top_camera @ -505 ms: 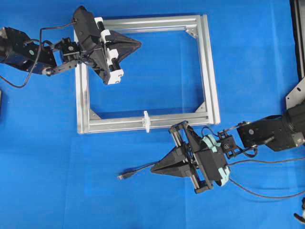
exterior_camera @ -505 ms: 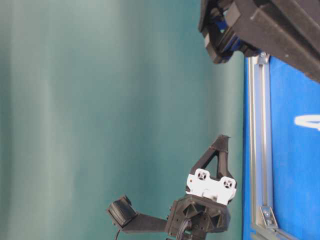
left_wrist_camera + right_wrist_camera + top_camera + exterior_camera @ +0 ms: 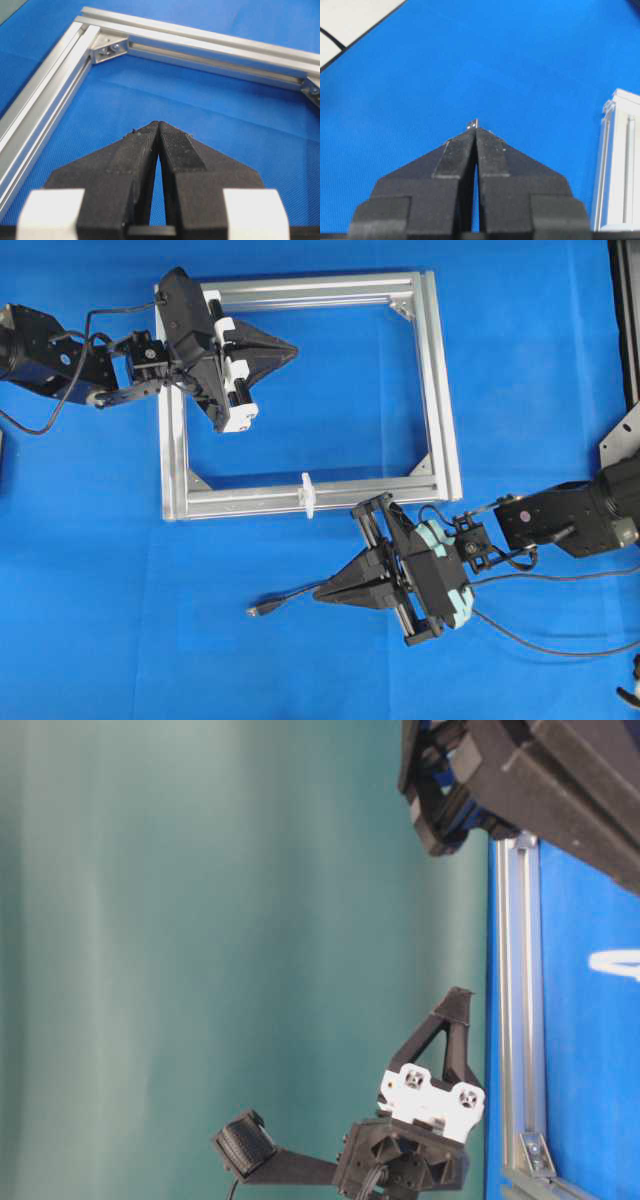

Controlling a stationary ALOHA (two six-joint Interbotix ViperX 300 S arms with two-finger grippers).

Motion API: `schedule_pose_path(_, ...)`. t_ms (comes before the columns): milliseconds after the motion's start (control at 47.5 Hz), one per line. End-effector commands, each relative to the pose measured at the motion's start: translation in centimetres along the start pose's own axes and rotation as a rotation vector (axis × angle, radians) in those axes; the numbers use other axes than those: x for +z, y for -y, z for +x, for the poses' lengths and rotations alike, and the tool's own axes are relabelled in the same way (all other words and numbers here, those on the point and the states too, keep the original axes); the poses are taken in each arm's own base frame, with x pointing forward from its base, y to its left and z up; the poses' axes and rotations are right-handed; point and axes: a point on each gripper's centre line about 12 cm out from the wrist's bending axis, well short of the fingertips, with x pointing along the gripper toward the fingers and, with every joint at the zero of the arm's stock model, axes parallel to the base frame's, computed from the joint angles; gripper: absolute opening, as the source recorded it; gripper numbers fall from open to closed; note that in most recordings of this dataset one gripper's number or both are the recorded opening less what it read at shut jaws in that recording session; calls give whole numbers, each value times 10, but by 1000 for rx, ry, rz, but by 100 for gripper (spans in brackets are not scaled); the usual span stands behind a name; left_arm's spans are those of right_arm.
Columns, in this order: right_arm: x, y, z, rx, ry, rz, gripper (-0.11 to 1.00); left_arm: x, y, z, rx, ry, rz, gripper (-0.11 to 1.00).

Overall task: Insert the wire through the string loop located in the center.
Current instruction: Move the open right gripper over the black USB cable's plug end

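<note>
The silver frame lies flat on the blue mat. The whitish string loop sticks across its near bar, about midway. The wire lies on the mat below that bar, its small plug pointing left. My right gripper is shut and empty above the wire, a short way behind the plug. In the right wrist view the plug's metal tip peeks out just past the shut fingertips. My left gripper hangs shut and empty over the mat inside the frame, near the far bar.
More thin black cable trails right from my right gripper to the picture's edge. A black strip and a grey bracket stand at the right edge. In the right wrist view the blue mat ends at a white surface.
My left gripper has turned slightly and moved a little toward the near bar. The right gripper and the wire have barely shifted.
</note>
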Motion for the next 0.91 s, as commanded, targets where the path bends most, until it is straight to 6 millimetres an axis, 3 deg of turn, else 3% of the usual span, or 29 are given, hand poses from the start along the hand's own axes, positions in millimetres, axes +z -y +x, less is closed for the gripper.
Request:
schedule_pose_path(0, 20, 0, 0, 2, 47, 3, -4, 14, 2, -2, -7, 43, 1, 0)
schedule_pose_path(232, 19, -1, 2, 3, 34, 32, -4, 14, 2, -2, -7, 43, 1, 0)
schedule_pose_path(316, 18, -2, 5, 6, 18, 46, 2, 14, 2, -2, -7, 41, 1, 0)
schedule_pose_path(400, 14, -4, 10, 8, -15, 53, 18, 14, 2, -2, -7, 41, 1, 0)
schedule_pose_path(590, 13, -5, 17, 9, -41, 52, 74, 14, 2, -2, -5, 41, 1, 0)
schedule_pose_path(653, 13, -6, 17, 10, -43, 52, 87, 14, 2, -2, -7, 41, 1, 0)
schedule_pose_path(758, 14, -5, 17, 6, -41, 57, 80, 13, 2, -2, -7, 36, 1, 0)
schedule_pose_path(885, 12, -5, 18, 0, -48, 65, 82, 13, 2, -2, -7, 30, 1, 0)
